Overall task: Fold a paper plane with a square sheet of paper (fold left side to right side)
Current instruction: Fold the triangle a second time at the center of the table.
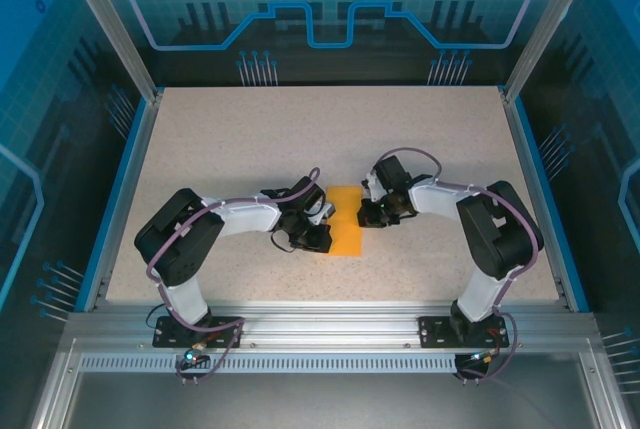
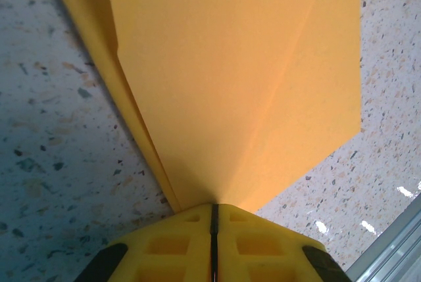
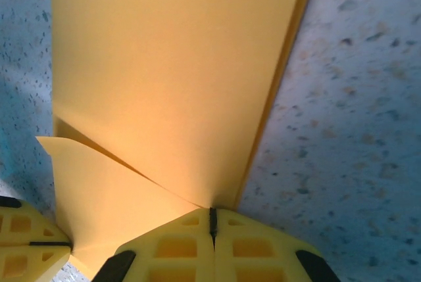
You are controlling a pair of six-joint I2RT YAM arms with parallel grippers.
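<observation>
The square sheet of paper (image 1: 346,219), bright orange and folded into a narrow upright rectangle, lies in the middle of the table between both arms. My left gripper (image 1: 324,233) is at its lower left edge, jaws shut, with a corner of the top layer running into the closed tips (image 2: 214,211). That layer (image 2: 230,85) rises off the one beneath. My right gripper (image 1: 368,213) is shut, its tips (image 3: 212,213) resting on the paper (image 3: 171,78) just inside its right edge. The left gripper's yellow fingers (image 3: 26,242) show there too, holding a raised flap.
The speckled tabletop (image 1: 250,139) stretches out on all sides of the paper. Blue side rails (image 1: 125,189) and an aluminium front rail (image 1: 320,319) bound it. The front rail's corners lie far from my left gripper.
</observation>
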